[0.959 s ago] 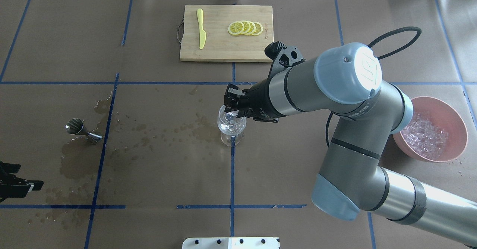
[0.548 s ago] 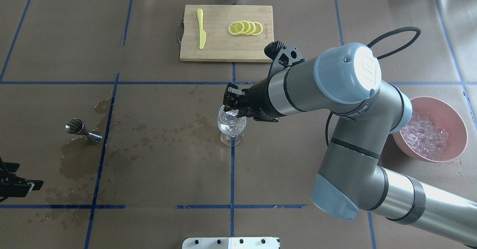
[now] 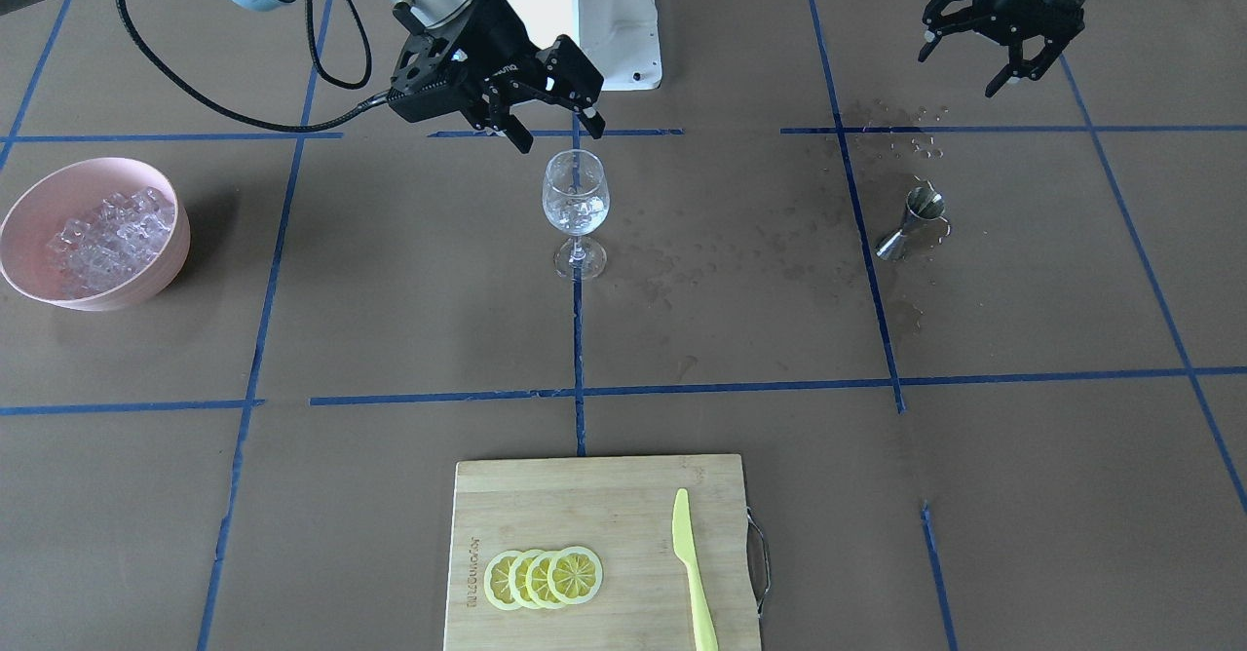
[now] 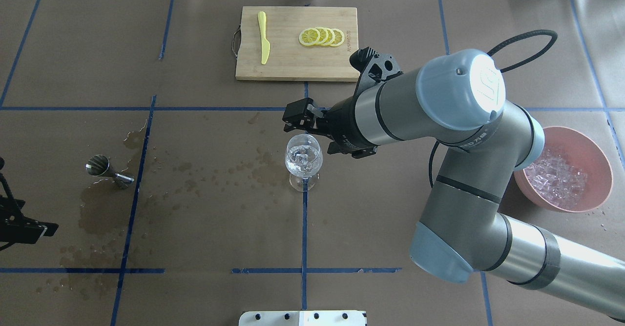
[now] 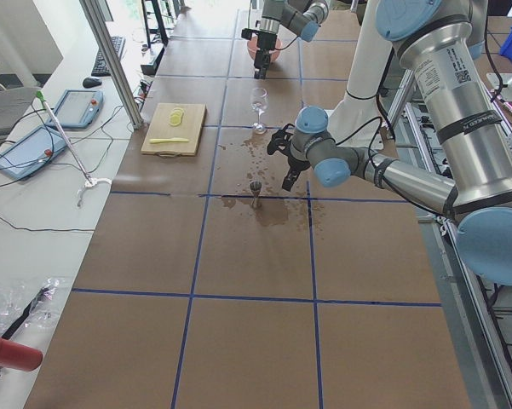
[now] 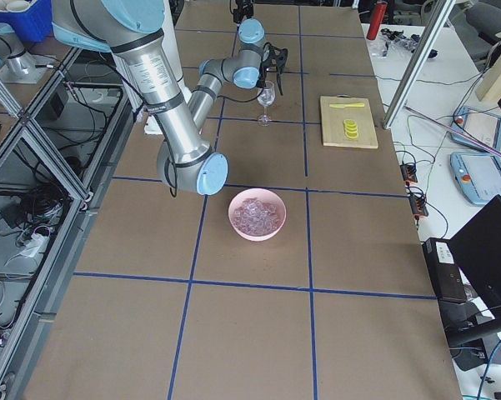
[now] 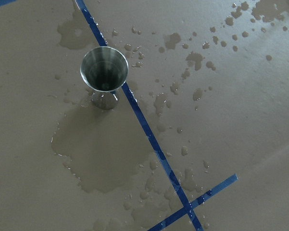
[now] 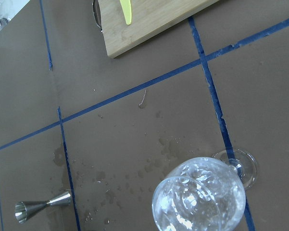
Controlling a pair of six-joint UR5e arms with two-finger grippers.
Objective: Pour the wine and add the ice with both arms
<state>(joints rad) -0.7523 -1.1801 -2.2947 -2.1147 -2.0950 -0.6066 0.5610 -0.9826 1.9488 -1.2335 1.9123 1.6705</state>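
Observation:
A stemmed clear glass (image 3: pixel 575 198) stands upright at the table's middle with ice (image 4: pixel 302 157) cubes in its bowl. My right gripper (image 3: pixel 557 133) hangs open and empty just above and behind the rim, touching nothing. More ice (image 3: pixel 105 232) fills the pink bowl (image 4: pixel 600 189) on my right. The wine shows only as wet spots and a puddle (image 7: pixel 101 154) around the steel jigger (image 4: pixel 108 169), which stands upright. My left gripper (image 3: pixel 974 66) hovers open and empty near the robot's side, well back from the jigger.
A bamboo cutting board (image 4: pixel 293 65) lies at the far middle with lemon slices (image 4: pixel 322 36) and a yellow knife (image 4: pixel 263 38). Blue tape lines cross the brown table cover. The white robot base (image 3: pixel 585 8) sits at the near edge.
My right gripper has lifted off the glass's rim and drawn back toward the cutting board. The left gripper has shifted slightly at the table's edge.

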